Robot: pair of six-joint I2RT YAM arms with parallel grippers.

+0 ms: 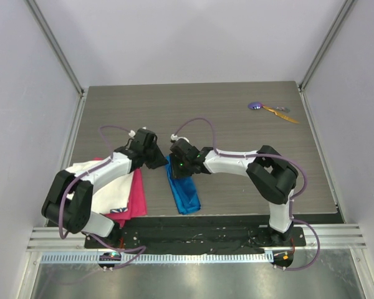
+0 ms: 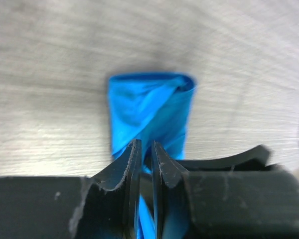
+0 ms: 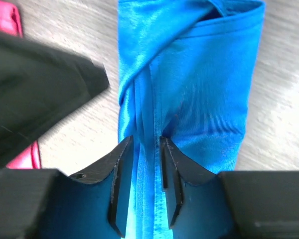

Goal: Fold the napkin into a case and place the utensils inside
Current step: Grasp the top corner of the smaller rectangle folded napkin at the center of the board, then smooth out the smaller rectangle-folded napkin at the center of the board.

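Note:
The blue napkin (image 1: 184, 192) lies as a narrow long folded strip near the table's front middle; it also shows in the left wrist view (image 2: 149, 112) and the right wrist view (image 3: 199, 84). My left gripper (image 1: 164, 163) is nearly shut, empty, above its far end (image 2: 145, 149). My right gripper (image 1: 176, 168) is right beside it, part open over bunched layers of the same end (image 3: 145, 147). The two utensils lie at the far right: one with a round purple head (image 1: 255, 106), one orange-yellow with a silvery tip (image 1: 280, 113).
A pink cloth (image 1: 134, 198) and a white cloth (image 1: 106, 190) lie under the left arm at the front left. The left gripper's body (image 3: 45, 84) fills the left of the right wrist view. Side walls stand at both table edges.

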